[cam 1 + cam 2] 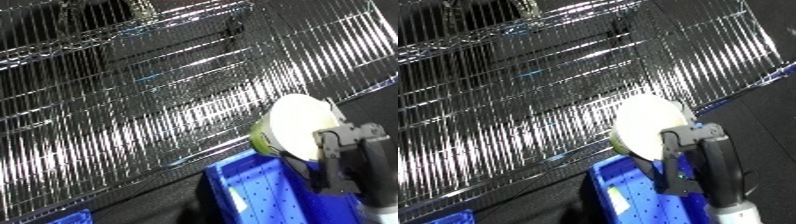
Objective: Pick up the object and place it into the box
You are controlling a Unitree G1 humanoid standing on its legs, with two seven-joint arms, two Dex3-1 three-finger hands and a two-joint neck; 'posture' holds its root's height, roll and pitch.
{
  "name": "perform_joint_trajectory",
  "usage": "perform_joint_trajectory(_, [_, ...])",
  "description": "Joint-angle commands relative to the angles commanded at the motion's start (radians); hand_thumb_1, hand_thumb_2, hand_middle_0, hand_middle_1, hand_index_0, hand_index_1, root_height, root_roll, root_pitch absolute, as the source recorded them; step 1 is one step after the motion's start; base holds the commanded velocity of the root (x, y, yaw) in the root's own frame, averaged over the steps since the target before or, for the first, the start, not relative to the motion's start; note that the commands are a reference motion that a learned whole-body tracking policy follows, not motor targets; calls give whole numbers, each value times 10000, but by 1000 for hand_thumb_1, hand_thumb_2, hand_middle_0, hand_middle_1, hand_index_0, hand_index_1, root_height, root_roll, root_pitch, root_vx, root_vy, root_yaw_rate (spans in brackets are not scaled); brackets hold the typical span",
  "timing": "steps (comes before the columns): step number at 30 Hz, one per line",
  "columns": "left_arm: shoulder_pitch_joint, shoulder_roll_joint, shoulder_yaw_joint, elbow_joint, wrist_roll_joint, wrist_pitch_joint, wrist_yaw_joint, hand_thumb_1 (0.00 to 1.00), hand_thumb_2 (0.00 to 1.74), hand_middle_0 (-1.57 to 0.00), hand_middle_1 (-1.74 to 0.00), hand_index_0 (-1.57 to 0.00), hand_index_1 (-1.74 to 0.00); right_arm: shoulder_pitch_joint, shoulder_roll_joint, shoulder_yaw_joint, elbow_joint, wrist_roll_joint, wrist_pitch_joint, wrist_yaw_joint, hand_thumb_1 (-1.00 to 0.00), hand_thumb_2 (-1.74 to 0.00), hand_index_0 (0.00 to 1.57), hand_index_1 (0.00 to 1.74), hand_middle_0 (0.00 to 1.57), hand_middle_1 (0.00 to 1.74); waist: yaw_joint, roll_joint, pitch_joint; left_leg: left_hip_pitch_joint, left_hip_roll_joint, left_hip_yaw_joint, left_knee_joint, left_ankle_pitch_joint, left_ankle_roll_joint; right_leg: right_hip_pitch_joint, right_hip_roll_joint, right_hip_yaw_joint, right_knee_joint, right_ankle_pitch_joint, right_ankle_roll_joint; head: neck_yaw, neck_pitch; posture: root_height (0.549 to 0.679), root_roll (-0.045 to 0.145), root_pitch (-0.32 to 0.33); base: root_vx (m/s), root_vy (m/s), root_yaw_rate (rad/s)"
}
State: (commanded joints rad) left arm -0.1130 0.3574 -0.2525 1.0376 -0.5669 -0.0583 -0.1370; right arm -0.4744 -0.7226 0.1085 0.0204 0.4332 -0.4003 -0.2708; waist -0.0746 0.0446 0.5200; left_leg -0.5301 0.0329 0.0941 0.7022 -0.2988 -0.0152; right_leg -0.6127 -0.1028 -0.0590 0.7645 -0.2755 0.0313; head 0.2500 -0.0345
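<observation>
A round object [298,127] with a white round top end and a pale green lower side hangs tilted just above the far edge of the blue bin [253,192]. My right hand [355,155] comes up from the lower right. Its black fingers are curled round the object's right side, and they hide the object's lower right part. The bin's perforated floor shows below the object. My left hand is in neither view.
A shiny wire shelf [133,100] fills the upper and left parts of both views, right behind the bin. A corner of another blue thing [67,219] shows at the bottom left. Dark floor lies at the right.
</observation>
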Motion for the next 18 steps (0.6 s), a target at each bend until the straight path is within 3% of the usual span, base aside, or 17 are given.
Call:
perform_joint_trajectory(2, [32,-12,88,46,-49,-41,32,0,0,0,0,0,0,592,140,-312,-48,342,-148,-164,-950,-1653,1492,1653,1492,1653,-121,-56,0,29,30,54,1,-35,15,16,47,49,-20,7,19,44,3,634,68,122,-28,18,-143])
perform_joint_trajectory(4, [60,-31,175,100,-97,-89,44,0,0,0,0,0,0,1170,418,-582,81,1242,-291,-60,-950,-1653,1492,1653,1492,1653,-230,-100,0,81,51,106,-31,-60,27,52,88,95,-67,16,40,156,37,634,66,122,-24,23,-143])
perform_joint_trajectory(8, [40,-105,148,315,-200,-234,46,0,0,0,0,0,0,1923,1200,-1060,1186,4707,-432,1359,-950,-1653,1492,1653,1492,1653,-373,-105,0,218,32,173,-129,-95,24,166,126,149,-194,22,54,784,-136,635,66,119,-20,35,-116])
perform_joint_trajectory(10, [9,-172,27,466,-230,-335,60,0,0,0,0,0,0,2083,1445,-1209,2007,5758,-403,2038,-950,-1653,1492,1653,1492,1653,-391,-61,0,275,-7,173,-136,-124,22,231,115,153,-228,15,41,1158,-183,636,67,115,-12,30,-43])
perform_joint_trajectory(18, [-167,-195,-401,546,-346,-282,116,0,0,0,0,0,0,1534,1016,-907,5193,5994,325,2906,-550,-957,864,957,864,957,-171,173,0,362,-129,98,-103,-135,16,347,25,126,-274,78,-28,2235,-741,637,70,101,-12,10,22])
